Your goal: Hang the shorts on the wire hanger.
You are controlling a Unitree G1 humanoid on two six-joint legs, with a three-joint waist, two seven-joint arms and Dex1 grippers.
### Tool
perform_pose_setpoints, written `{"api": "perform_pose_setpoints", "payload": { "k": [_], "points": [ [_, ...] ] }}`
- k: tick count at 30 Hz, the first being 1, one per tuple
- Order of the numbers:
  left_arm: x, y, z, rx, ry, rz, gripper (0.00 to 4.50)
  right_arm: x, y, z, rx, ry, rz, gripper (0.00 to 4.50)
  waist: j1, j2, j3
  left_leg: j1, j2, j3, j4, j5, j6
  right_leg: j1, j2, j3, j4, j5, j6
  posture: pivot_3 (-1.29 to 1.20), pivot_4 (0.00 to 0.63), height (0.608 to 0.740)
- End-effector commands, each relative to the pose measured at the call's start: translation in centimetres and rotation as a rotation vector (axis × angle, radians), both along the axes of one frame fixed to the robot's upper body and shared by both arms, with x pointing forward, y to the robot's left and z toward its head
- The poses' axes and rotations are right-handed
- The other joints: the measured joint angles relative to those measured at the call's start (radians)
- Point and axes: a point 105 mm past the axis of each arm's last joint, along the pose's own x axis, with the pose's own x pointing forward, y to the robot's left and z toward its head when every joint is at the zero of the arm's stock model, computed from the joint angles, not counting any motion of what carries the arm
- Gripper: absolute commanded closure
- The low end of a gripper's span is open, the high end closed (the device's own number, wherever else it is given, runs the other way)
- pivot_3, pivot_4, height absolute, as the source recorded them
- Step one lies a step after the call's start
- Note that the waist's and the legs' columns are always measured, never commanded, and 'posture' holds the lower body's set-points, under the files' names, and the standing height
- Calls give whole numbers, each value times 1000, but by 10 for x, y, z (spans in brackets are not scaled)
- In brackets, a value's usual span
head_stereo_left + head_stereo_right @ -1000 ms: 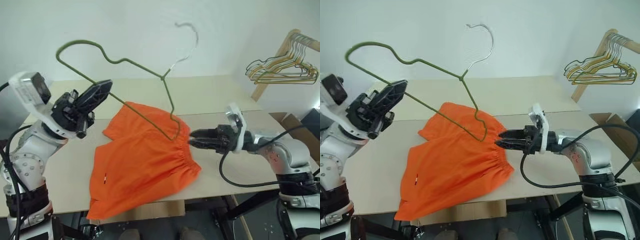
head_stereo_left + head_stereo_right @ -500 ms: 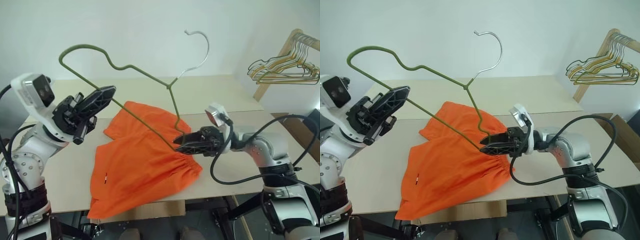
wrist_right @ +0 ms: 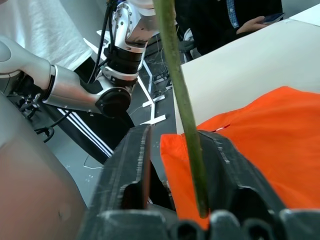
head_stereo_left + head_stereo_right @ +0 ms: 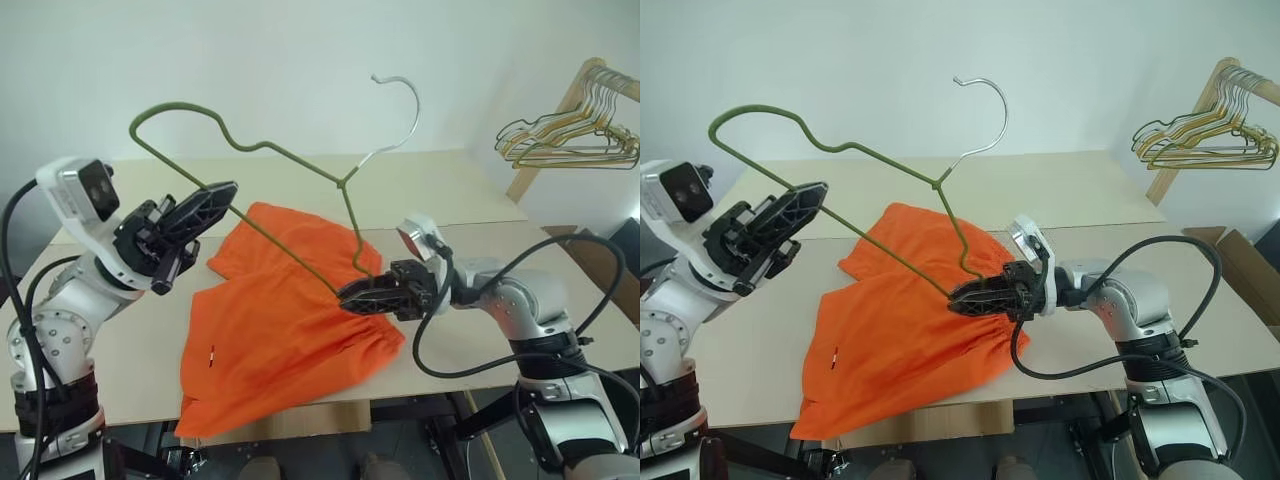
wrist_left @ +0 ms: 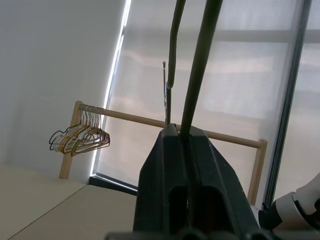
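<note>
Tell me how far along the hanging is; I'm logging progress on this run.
Done: the left end effector is shut on the wire hanger, holding it raised over the table.
In hand: the right end effector is at the hanger's lower corner, its fingers either side of the wire above the waistband.
Left: the shorts lie flat, not yet threaded onto the hanger.

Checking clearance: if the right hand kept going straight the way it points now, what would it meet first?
Probably the thin olive-green wire hanger, already between the right hand's fingers, with the bright orange fabric shorts just below; depth is unclear.
</note>
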Motion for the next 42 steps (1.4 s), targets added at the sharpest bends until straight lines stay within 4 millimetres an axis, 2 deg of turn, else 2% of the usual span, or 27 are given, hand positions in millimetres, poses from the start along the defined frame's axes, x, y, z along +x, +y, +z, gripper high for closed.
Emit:
{"api": "perform_pose_setpoints", "payload": {
  "k": [1,2,3,9,12,16,21,23,28,29,32,38,42],
  "points": [
    [-6,-1,6,7,-30,7,4500,-12,4,5,16,-22,56,3965,0,0,0,0,0,0,0,0,0,0,0,0,0,0,0,56,0,740],
    [-5,0,6,5,-22,19,4500,-13,5,3,14,-24,58,4391,0,0,0,0,0,0,0,0,0,0,0,0,0,0,0,56,0,740],
    [-4,1,5,-1,-13,30,4500,-15,5,2,14,-23,60,4453,0,0,0,0,0,0,0,0,0,0,0,0,0,0,0,56,0,740],
    [0,-2,-4,22,15,84,4500,-17,8,0,24,-15,58,4453,0,0,0,0,0,0,0,0,0,0,0,0,0,0,0,54,0,740],
    [1,-3,-11,37,51,85,3700,-15,6,4,49,-10,48,4500,0,0,0,0,0,0,0,0,0,0,0,0,0,0,0,49,0,740],
    [11,0,-35,144,141,160,2341,-10,-1,16,112,-1,8,4500,-1,0,0,0,0,0,0,0,0,0,0,0,0,0,0,37,0,740],
    [20,7,-103,540,273,272,693,-1,-28,16,133,56,-129,4500,-1,1,1,0,-1,1,0,0,0,0,0,0,0,0,0,22,0,740],
    [16,9,-121,661,265,265,14,-2,-46,8,94,104,-199,4500,2,1,1,0,-1,1,0,0,0,0,0,0,-1,0,0,18,0,740],
    [11,5,-134,829,170,214,14,-7,-92,-26,-108,287,-418,4500,-1,2,1,-3,-1,2,0,0,0,-2,-2,-1,-2,0,0,-8,0,740],
    [11,5,-135,839,158,206,14,-8,-97,-28,-126,295,-442,4500,-2,2,1,-3,-1,2,0,0,0,-2,-2,-1,-2,0,0,-23,0,740],
    [13,1,-138,882,117,188,14,-10,-120,-33,-136,503,-501,4500,-17,2,1,-2,-1,2,0,0,0,-1,-1,-1,-2,0,0,-42,0,740],
    [12,-6,-137,920,37,127,14,-30,-158,-42,-219,807,-539,4500,-44,3,2,-1,0,3,0,-1,1,-1,-1,1,-2,0,0,-64,0,740],
    [11,-8,-131,898,23,116,14,-40,-174,-58,-331,915,-573,4500,-58,3,2,-1,0,3,0,-1,1,0,-1,1,-3,-1,1,-51,0,740]
  ]
}}
